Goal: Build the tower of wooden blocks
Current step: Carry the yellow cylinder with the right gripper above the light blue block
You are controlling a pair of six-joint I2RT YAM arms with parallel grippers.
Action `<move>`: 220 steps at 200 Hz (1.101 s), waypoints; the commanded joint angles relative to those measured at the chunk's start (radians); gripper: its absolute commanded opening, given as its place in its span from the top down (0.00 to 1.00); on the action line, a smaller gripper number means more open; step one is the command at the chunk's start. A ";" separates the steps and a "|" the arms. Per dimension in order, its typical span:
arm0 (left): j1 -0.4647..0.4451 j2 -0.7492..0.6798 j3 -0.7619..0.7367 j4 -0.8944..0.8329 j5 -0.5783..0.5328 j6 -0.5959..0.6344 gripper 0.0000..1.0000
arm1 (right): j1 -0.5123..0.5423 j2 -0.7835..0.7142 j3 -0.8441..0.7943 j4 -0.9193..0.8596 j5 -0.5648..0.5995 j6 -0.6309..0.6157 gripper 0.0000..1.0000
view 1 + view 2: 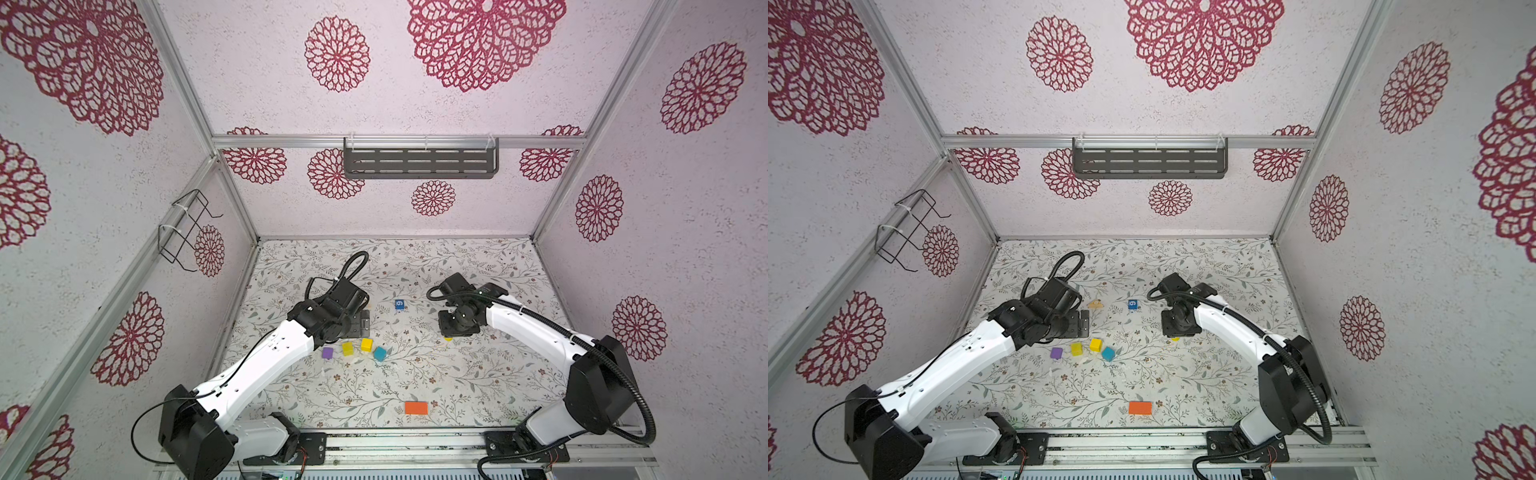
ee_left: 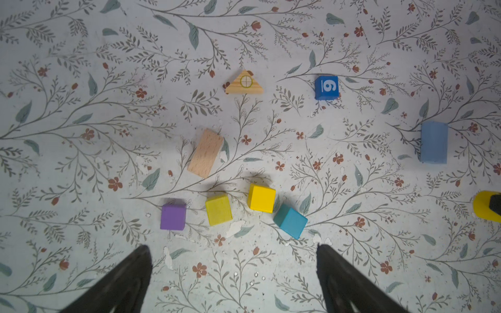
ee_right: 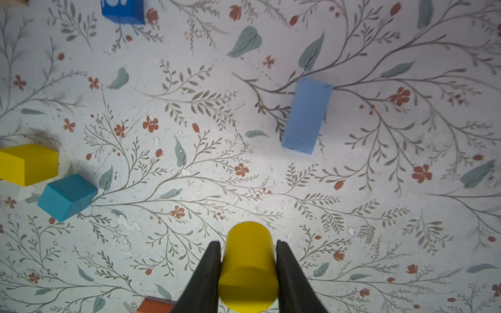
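Note:
No stacked tower shows; the blocks lie loose on the floral table. My right gripper (image 3: 248,244) is shut on a yellow cylinder (image 3: 248,268), held well above the surface, its edge peeking out in a top view (image 1: 448,339). A light blue block (image 3: 307,116) lies flat beyond it. My left gripper (image 2: 232,247) hangs open and empty above a row of cubes: purple (image 2: 173,217), yellow-green (image 2: 218,210), yellow (image 2: 261,197) and teal (image 2: 290,220). Farther off lie a tan slab (image 2: 205,153), a tan triangle (image 2: 244,82) and the blue "6" cube (image 2: 326,87). An orange block (image 1: 416,407) lies near the front edge.
A dark slotted shelf (image 1: 419,162) hangs on the back wall and a wire basket (image 1: 185,230) on the left wall. Patterned walls enclose the table on three sides. A metal rail (image 1: 415,444) carrying both arm bases runs along the front.

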 commanded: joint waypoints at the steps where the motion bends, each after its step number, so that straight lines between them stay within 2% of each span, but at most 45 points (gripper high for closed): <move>1: 0.002 0.056 0.060 -0.009 0.015 0.041 0.03 | -0.044 0.033 0.057 -0.040 -0.015 -0.073 0.72; 36: 0.034 0.124 0.109 0.004 0.060 0.072 0.03 | -0.107 0.102 0.102 -0.040 -0.020 -0.110 0.72; 92: 0.100 0.160 0.107 0.031 0.096 0.106 0.03 | -0.170 0.202 0.163 -0.029 -0.024 -0.142 0.72; 220: 0.160 0.192 0.080 0.072 0.141 0.137 0.03 | -0.190 0.325 0.216 -0.008 -0.017 -0.146 0.72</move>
